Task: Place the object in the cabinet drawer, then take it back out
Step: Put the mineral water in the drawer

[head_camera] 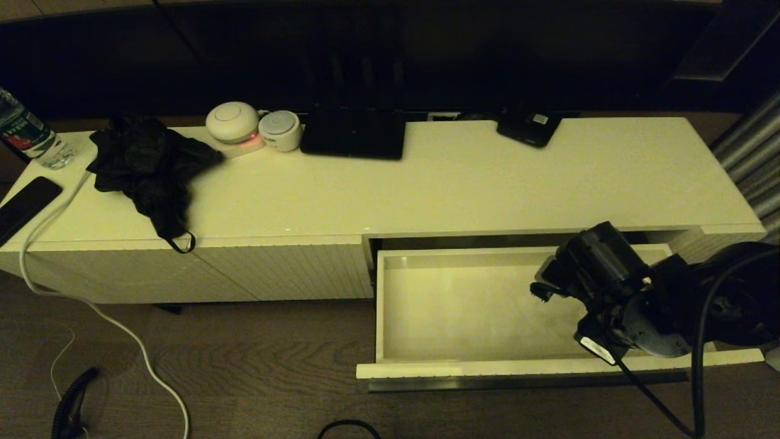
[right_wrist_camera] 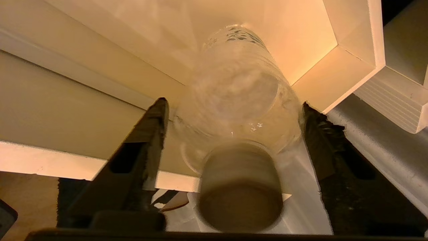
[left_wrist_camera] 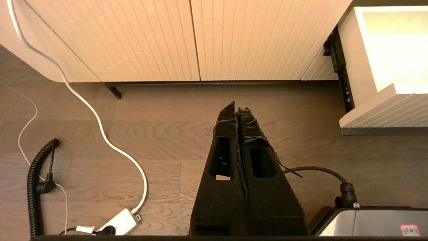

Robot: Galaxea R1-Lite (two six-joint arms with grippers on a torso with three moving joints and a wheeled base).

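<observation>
Clear plastic water bottle (right_wrist_camera: 239,100) with pale grey cap (right_wrist_camera: 240,190) sits between the two fingers of the right gripper (right_wrist_camera: 234,134), cap toward the wrist camera, base pointing down into the white cabinet drawer (head_camera: 390,305). Blue-and-white pattern shows faintly near its far end. Both dark fingers (right_wrist_camera: 147,140) stand spread either side of the bottle body; a sliver of gap shows on each side, so the pincer looks opened off the bottle rather than pinching it. Whether the bottle base touches the drawer floor cannot be told. In the head view the bottle itself is hidden behind the right arm.

Drawer is pulled out, plain white inside, ribbed front facing the floor side. Right gripper (head_camera: 551,286) hangs over the drawer's right half, near its right end.

Left gripper (left_wrist_camera: 238,110) is parked low over the wood floor (left_wrist_camera: 167,134), in front of the ribbed cabinet panels (left_wrist_camera: 167,40), fingers pressed together with nothing between them.

On the cabinet top (head_camera: 487,183): a black cloth (head_camera: 149,164) at left, two round white devices (head_camera: 233,122), a black flat box (head_camera: 353,134), a small black gadget (head_camera: 529,127). A second bottle with green-and-red label (head_camera: 27,134) stands at the far left edge, dark phone (head_camera: 24,204) beside it. White cable (head_camera: 91,305) trails down to the floor.
</observation>
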